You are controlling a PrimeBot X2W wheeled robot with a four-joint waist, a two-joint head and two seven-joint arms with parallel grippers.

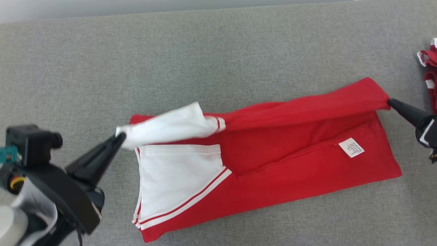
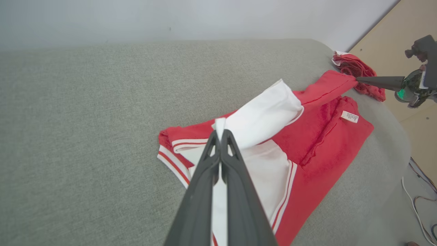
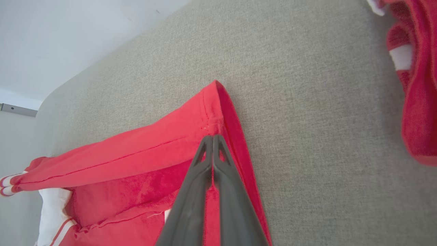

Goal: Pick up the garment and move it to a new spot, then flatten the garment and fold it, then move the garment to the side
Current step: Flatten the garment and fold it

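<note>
The garment [image 1: 290, 164] is red with white panels and red-white stripes, lying across the grey cushion. Its far edge is lifted off the rest and stretched between my two grippers. My left gripper [image 1: 120, 137] is shut on the white corner of that edge; the left wrist view has white cloth pinched between the dark fingers [image 2: 220, 135]. My right gripper [image 1: 390, 101] is shut on the red hem corner, seen at the fingertips [image 3: 212, 137] in the right wrist view. A white care label [image 1: 351, 147] faces up on the lower red layer.
A second red and white cloth [image 1: 429, 73] is bunched at the cushion's right edge, close behind my right gripper. The grey cushion [image 1: 218, 54] stretches bare to the far side and left. Cables [image 2: 421, 205] lie on the floor beyond the cushion's rounded end.
</note>
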